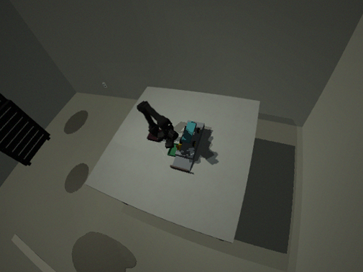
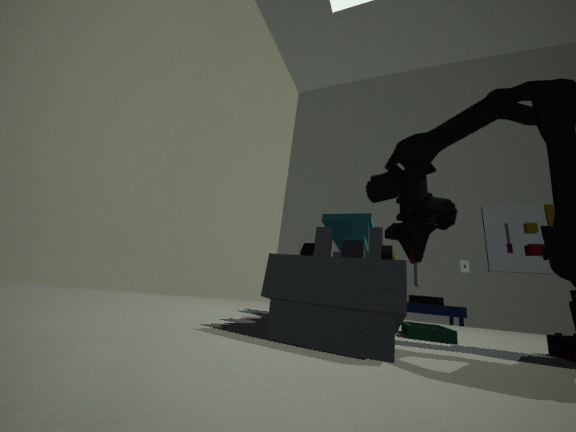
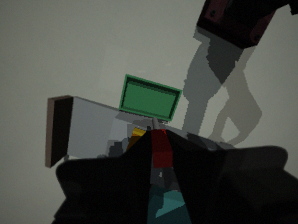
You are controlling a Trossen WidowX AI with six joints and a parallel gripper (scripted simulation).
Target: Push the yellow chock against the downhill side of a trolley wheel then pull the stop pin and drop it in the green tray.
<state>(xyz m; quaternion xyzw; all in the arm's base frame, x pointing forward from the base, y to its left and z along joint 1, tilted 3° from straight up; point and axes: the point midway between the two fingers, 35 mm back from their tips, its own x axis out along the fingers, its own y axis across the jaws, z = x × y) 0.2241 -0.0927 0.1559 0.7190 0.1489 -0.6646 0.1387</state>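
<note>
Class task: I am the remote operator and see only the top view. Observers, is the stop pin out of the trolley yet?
Observer: Yes. In the exterior view the gripper is shut on the stop pin, hanging clear beside the ramp.
Operator: Where is the green tray?
Observer: On the table below the pin, the green tray shows in the wrist view.
Operator: Is the chock visible?
Observer: Only a yellow sliver, the chock, at the ramp.
</note>
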